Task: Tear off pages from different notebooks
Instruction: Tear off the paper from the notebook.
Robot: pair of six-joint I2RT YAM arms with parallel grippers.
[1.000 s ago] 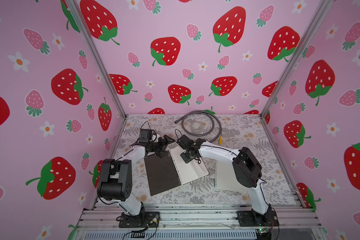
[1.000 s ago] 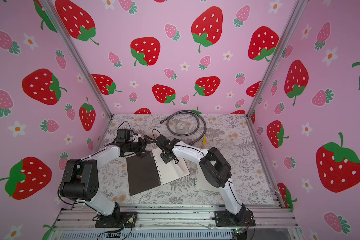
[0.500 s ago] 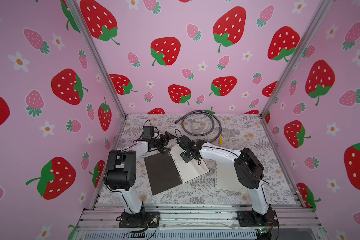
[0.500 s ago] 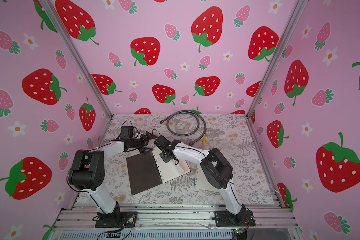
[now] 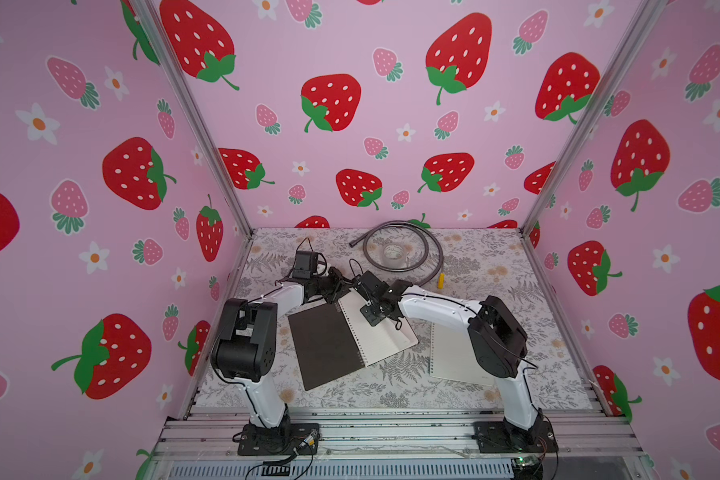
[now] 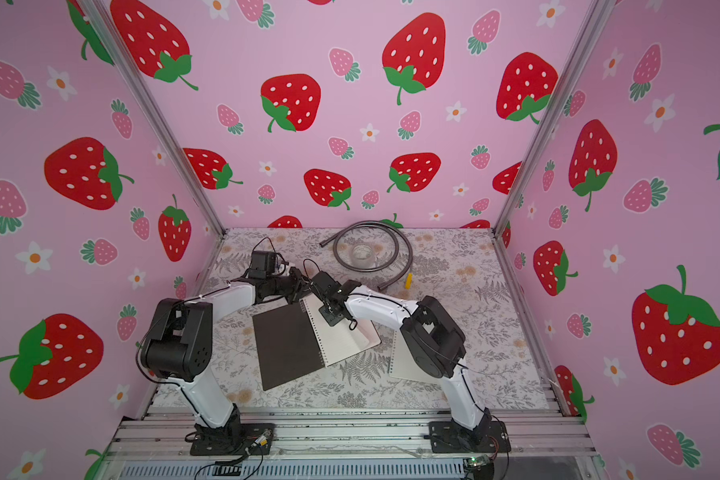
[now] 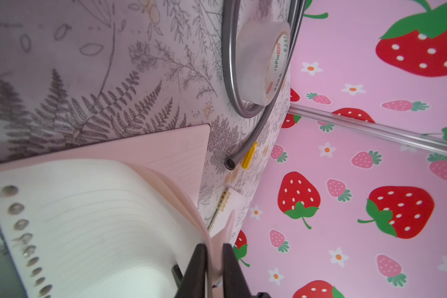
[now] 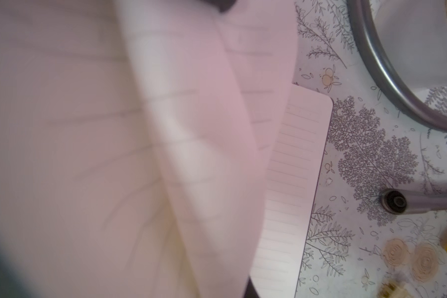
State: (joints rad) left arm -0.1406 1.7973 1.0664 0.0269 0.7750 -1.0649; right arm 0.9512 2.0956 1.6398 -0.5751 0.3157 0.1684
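Checking both top views: the open notebook (image 5: 327,349) lies near the grey hose (image 5: 365,251), the second notebook (image 5: 449,353) farther from it. At its hose-side edge sits the left gripper (image 5: 344,291). On the white page (image 5: 385,338) sits the right gripper (image 5: 373,319), jaws pressed together. Left wrist: fingers (image 7: 198,271) pinching a curled page (image 7: 101,219) at its corner, hose beyond. Right wrist: blurred paper, hose alongside.

Your right wrist view is mostly a blurred page (image 8: 114,154), with the tape roll (image 8: 423,38) cut off at its edge. In both top views the right arm (image 5: 437,309) hides part of the pale notebook (image 5: 449,357), right of centre.
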